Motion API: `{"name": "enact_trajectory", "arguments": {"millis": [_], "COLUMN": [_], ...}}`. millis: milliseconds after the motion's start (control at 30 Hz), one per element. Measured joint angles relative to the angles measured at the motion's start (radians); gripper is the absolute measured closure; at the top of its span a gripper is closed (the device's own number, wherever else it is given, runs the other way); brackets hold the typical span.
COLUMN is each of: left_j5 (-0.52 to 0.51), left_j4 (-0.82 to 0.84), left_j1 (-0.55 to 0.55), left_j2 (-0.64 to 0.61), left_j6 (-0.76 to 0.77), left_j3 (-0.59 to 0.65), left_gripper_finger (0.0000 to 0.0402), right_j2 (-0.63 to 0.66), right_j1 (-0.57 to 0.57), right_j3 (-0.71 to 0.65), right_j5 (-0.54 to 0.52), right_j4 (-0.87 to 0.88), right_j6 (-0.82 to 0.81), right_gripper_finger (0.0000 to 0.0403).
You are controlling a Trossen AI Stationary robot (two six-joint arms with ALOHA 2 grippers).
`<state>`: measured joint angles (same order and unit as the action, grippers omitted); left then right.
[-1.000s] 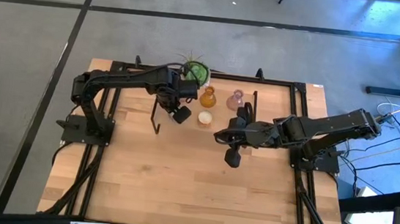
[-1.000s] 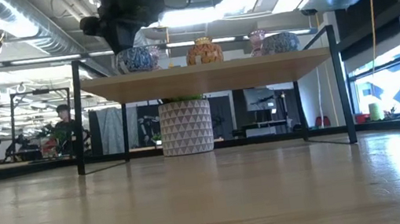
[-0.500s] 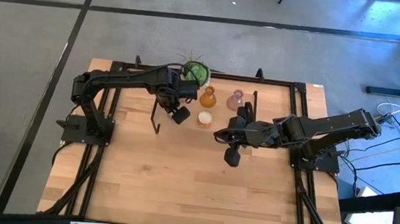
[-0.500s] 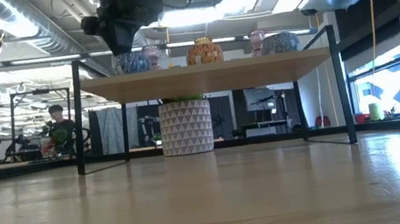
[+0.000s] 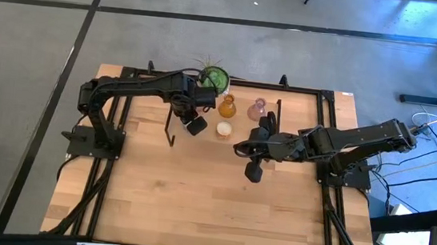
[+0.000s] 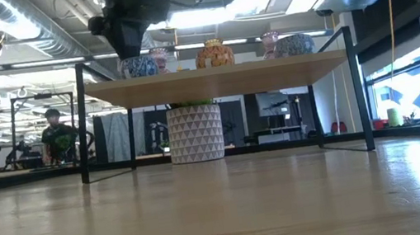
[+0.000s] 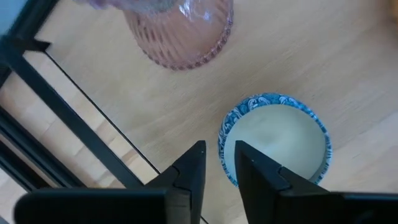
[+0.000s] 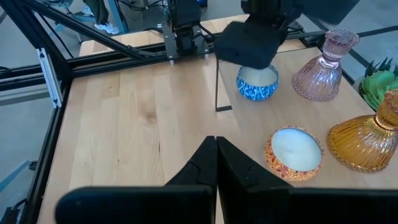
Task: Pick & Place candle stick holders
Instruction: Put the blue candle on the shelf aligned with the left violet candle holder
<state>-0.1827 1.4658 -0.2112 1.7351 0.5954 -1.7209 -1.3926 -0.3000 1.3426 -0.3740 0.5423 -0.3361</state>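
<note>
A low cream-white candle holder with a blue-patterned wall (image 7: 273, 143) stands on a raised wooden shelf (image 6: 213, 79) at the table's far side; it also shows in the right wrist view (image 8: 257, 84). My left gripper (image 7: 221, 158) is right above it (image 5: 194, 123) and slightly open astride its rim. Next to it stand a pink glass holder (image 8: 323, 68), an orange-patterned cream holder (image 8: 293, 152) and an amber glass holder (image 8: 367, 146). A second pink glass holder (image 5: 258, 108) stands farther right. My right gripper (image 8: 214, 155) is shut and empty, above the shelf's near side (image 5: 238, 150). My left gripper straddles the blue-patterned holder's rim (image 7: 222, 146), on the side toward the table's left. One finger (image 7: 255, 168) stands inside the bowl and one (image 7: 189, 171) outside. The fingers come from above, pointing down. The holder stands upright with its base on the shelf.
The shelf rests on a thin black frame with legs (image 6: 80, 124) on the table. A green spiky plant (image 5: 213, 78) in a white patterned pot (image 6: 194, 134) stands under the shelf's far edge. A second blue-patterned holder (image 6: 295, 44) stands toward the shelf's right end. A person (image 6: 54, 136) shows in the room behind.
My left gripper has opened a little over the blue-patterned holder. In the low view that holder has shifted slightly toward the table's left, and the pink glass holder behind it now shows beside it.
</note>
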Motion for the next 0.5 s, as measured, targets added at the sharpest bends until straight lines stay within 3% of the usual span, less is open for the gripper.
{"name": "enact_trajectory", "arguments": {"millis": [500], "left_j5": [-0.016], "left_j4": [0.023], "left_j1": [0.037], "left_j2": [-0.003], "left_j6": [-0.068], "left_j3": [-0.198], "left_gripper_finger": [0.0309], "right_j2": [0.0], "right_j1": [0.0], "right_j3": [0.0], "right_j5": [0.0], "right_j4": [0.0], "right_j6": [-0.008], "right_gripper_finger": [0.0403]}}
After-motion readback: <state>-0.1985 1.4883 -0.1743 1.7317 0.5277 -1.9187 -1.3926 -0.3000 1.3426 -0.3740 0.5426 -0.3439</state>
